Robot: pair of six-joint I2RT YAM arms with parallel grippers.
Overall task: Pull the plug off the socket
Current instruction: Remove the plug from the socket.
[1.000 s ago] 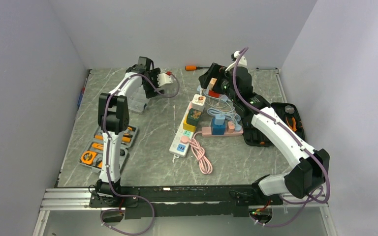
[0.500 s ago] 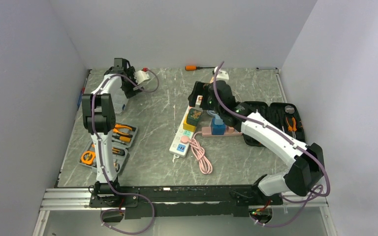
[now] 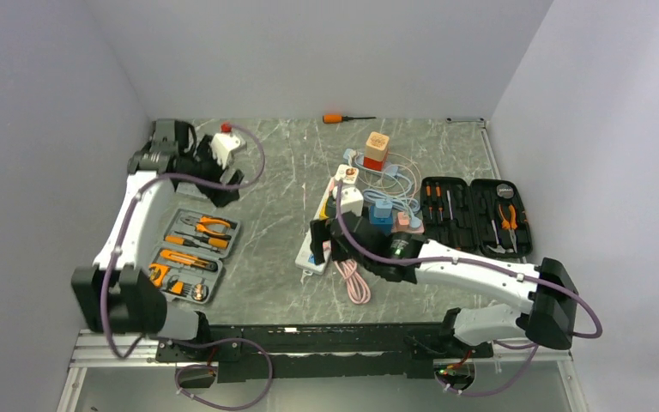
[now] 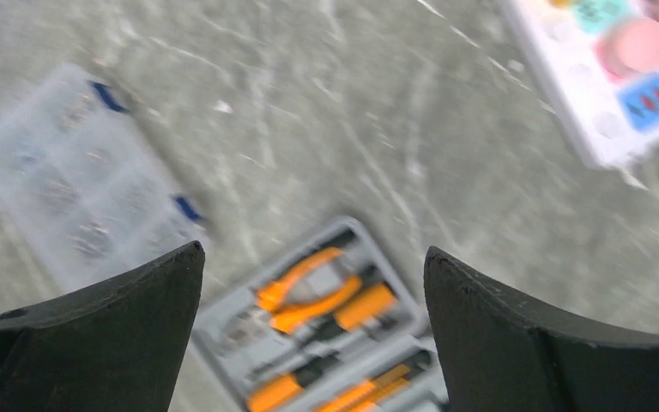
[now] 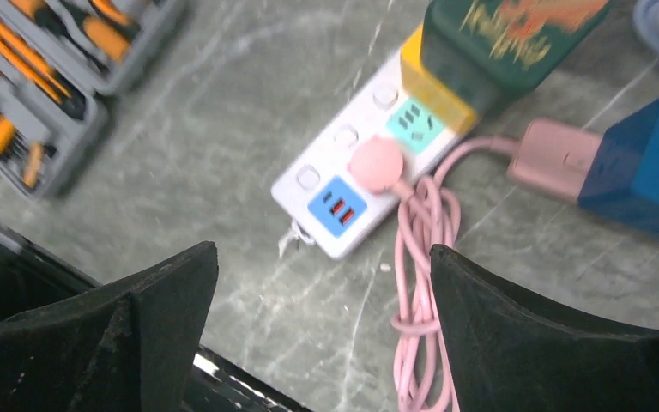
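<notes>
A white power strip [image 5: 343,184] lies on the grey table with a round pink plug [image 5: 376,165] in it, next to its blue USB panel. The plug's pink cable [image 5: 420,283] is coiled beside the strip. A green and yellow adapter [image 5: 498,43] sits further along the strip. My right gripper [image 5: 322,257] is open and empty, hovering over the table just past the strip's near end; in the top view it [image 3: 319,243] covers part of the strip [image 3: 309,262]. My left gripper [image 4: 313,257] is open and empty, above a grey tool case, far from the strip [image 4: 605,86].
A grey tool case [image 3: 187,253] with orange pliers lies at the left. A clear parts box [image 4: 60,180] lies near it. A black open tool case [image 3: 472,206] is at the right. A pink strip with blue adapters [image 5: 643,163], an orange block [image 3: 376,150] and an orange screwdriver [image 3: 336,118] lie behind.
The right arm has swept from the far side of the strip to its near end. The left arm has swung left and toward me over the grey tool case. Both stay open.
</notes>
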